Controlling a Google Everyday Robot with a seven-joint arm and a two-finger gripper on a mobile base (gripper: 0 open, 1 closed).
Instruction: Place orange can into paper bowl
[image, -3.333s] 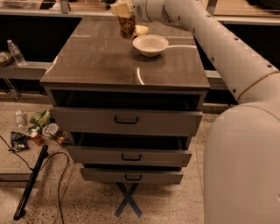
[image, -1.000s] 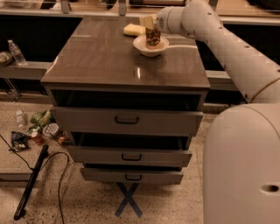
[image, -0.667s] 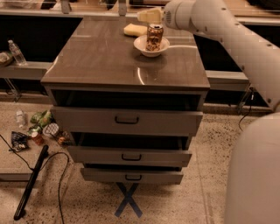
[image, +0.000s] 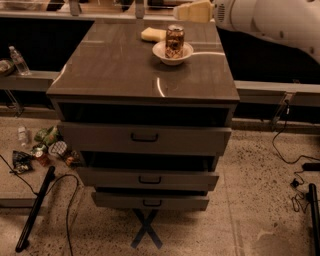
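The orange can (image: 175, 41) stands upright in the paper bowl (image: 158, 50), at the far side of the cabinet top and a little right of its middle. Its printed pattern shows as pale and dark patches, but no brand or wording can be read.

The gripper (image: 193, 11) hangs just beyond and to the right of the can, apart from it and holding nothing. It is cut off by the upper edge, so I cannot tell whether it is open or closed. The white arm (image: 270, 20) runs off to the right.

A yellow sponge (image: 152, 34) lies just left of the bowl, slightly farther back. The grey drawer cabinet (image: 120, 70) has three drawers, each pulled partly out, with dark gaps above them.

On the floor to the left lies litter (image: 47, 142), wrappers too small to identify, and a small red can (image: 41, 157). A clear plastic bottle (image: 18, 60) stands on the left ledge. A blue tape cross (image: 146, 229) marks the floor near the cabinet. Black cables (image: 292, 165) trail on the right.
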